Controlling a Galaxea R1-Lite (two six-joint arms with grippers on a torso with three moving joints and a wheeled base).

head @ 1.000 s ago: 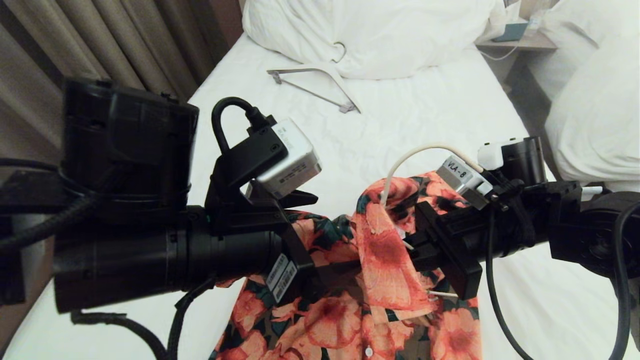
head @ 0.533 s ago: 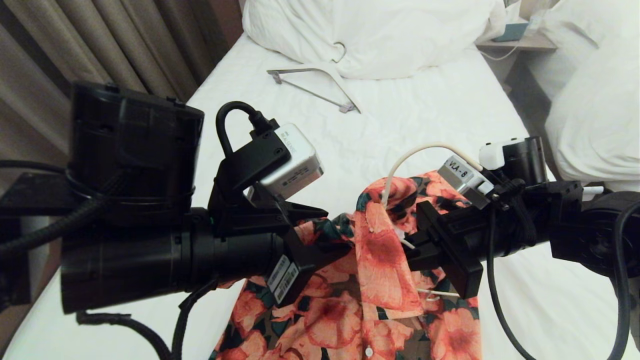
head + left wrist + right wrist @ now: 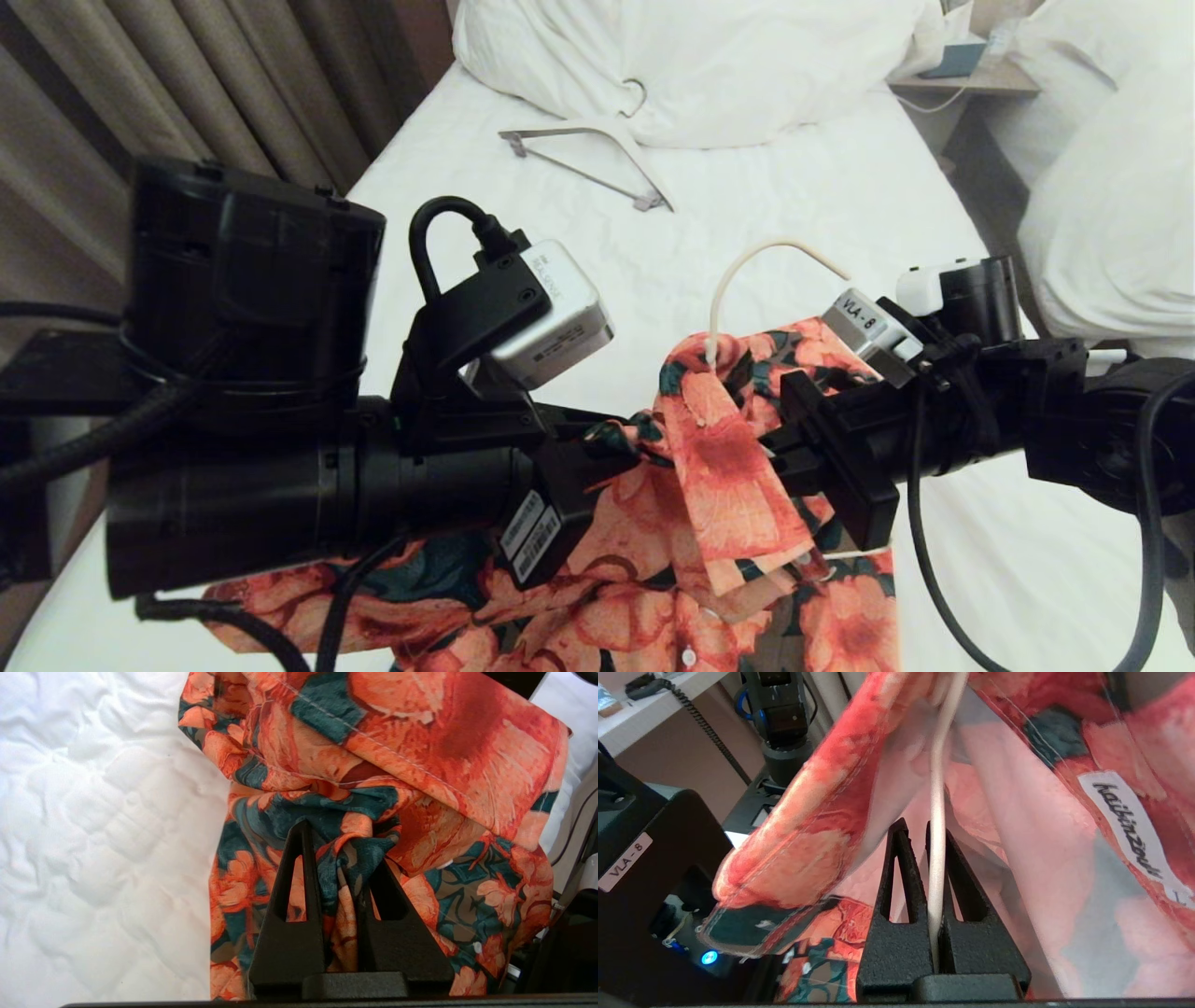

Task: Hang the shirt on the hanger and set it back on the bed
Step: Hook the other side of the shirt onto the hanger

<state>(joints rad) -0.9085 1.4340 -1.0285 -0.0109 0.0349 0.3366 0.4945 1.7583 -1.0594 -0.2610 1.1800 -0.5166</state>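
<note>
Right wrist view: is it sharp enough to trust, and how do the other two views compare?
Right wrist view: the shirt collar is soft and out of focus, though the hanger wire between the fingers reads clearly. Left wrist view: crisp, evenly lit. Head view: dim and warm, with the pillow washed out.

Floral shirt [image 3: 719, 467] bunched over thin cream hanger [image 3: 747, 271], above white bed [image 3: 747, 224].

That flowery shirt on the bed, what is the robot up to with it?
It is hanging the shirt on a thin white hanger over the bed. The right gripper is shut on the hanger's wire, whose hook pokes out of the collar. The left gripper pinches a bunch of the fabric.
</note>
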